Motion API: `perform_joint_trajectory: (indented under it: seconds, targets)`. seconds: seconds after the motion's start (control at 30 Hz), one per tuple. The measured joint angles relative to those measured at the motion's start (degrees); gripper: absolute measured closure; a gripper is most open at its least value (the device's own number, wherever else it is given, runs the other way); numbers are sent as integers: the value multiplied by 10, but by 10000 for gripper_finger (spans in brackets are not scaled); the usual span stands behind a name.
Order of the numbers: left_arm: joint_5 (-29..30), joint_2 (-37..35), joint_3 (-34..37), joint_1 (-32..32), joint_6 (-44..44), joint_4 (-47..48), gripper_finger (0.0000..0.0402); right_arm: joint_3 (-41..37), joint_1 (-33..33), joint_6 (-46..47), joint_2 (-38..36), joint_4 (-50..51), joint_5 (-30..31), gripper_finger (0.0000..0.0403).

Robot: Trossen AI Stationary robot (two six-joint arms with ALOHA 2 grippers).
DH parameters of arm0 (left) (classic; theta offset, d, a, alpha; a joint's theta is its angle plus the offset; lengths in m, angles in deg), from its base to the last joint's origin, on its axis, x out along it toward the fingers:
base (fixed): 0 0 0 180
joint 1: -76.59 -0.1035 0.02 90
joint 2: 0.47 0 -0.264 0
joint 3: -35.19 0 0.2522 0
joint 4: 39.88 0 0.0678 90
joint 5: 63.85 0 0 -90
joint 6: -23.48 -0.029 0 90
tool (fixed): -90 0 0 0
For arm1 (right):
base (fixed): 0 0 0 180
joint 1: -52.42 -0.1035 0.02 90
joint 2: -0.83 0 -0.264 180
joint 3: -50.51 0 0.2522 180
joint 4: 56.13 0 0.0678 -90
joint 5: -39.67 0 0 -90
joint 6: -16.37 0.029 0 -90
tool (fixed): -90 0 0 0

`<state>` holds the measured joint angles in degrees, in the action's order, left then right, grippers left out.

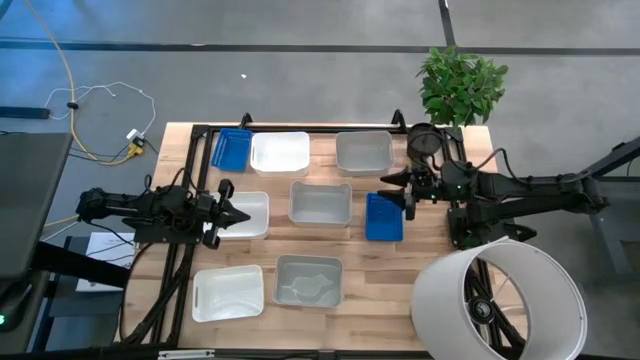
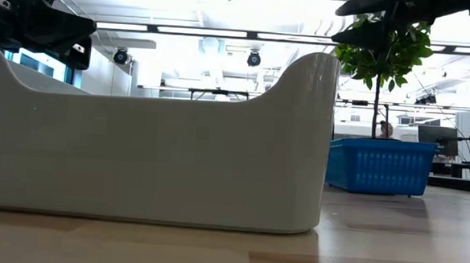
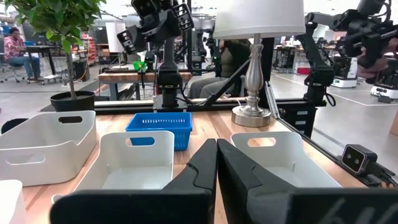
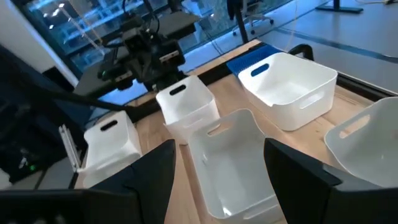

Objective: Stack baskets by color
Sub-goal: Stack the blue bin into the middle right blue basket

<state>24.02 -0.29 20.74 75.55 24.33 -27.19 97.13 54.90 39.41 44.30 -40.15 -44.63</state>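
Baskets stand in rows on the wooden table. Along the far edge are a blue one (image 1: 232, 148), a white one (image 1: 280, 152) and a grey one (image 1: 363, 152). The middle row has a white one (image 1: 252, 212), a grey one (image 1: 320, 202) and a blue one (image 1: 384, 217). Near the front stand a white one (image 1: 228, 292) and a grey one (image 1: 308, 280). My left gripper (image 1: 240, 215) is shut and held level over the middle white basket. My right gripper (image 1: 395, 192) hangs open above the table, by the blue basket, its fingers (image 4: 292, 171) framing the middle grey basket (image 4: 230, 155) from a distance.
A big white lampshade (image 1: 500, 300) stands at the near right corner. A potted plant (image 1: 460, 85) and a small black pot (image 1: 424, 140) are at the far right. Cables (image 1: 100, 120) lie on the floor beyond the left edge. Bare wood shows between the rows.
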Motion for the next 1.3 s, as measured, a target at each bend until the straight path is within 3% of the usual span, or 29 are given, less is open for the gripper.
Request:
perform_joint_trajectory:
  seconds: [0.33,0.43,0.57,0.77,0.93,1.3]
  targets:
    - [0,0,0,0,0,0,401,0,0,-34,0,22,-8,173]
    - [0,0,0,0,0,0,401,0,0,-34,0,22,-8,191]
    - [0,0,0,0,0,0,401,0,0,-12,0,22,-8,254]
    - [0,0,0,0,0,0,401,0,0,-15,0,41,-33,388]
    - [0,0,0,0,0,0,401,0,0,27,-1,76,-69,390]
    - [2,0,0,0,1,-10,401,0,3,-24,-75,109,-76,402]
